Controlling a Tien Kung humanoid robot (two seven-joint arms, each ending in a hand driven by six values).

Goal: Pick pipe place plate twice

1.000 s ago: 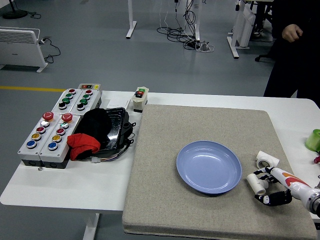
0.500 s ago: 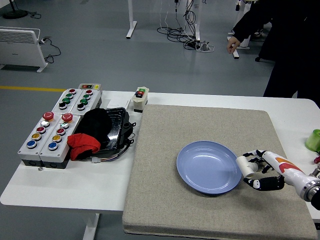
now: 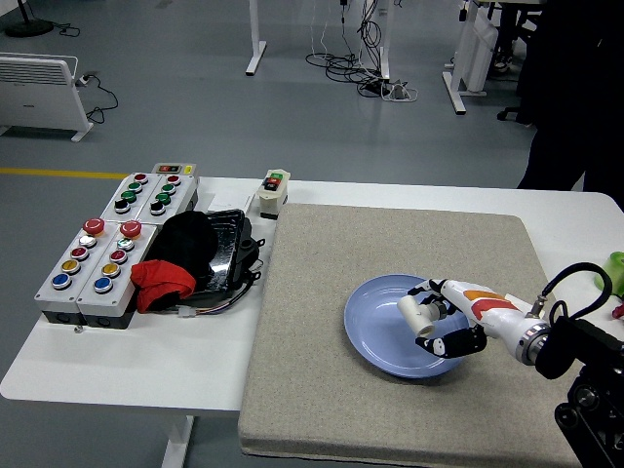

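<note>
The right hand has its fingers curled around a short white pipe and holds it over the right half of the blue plate, low enough that letting go should likely drop the piece inside the rim rather than on the grey mat. The plate's shallow bowl is bare, so there is open room to set the pipe down toward its middle, and the mat around the plate lies free on every side but the right; a second pipe partly shows there behind the hand, and the left arm is out of view
</note>
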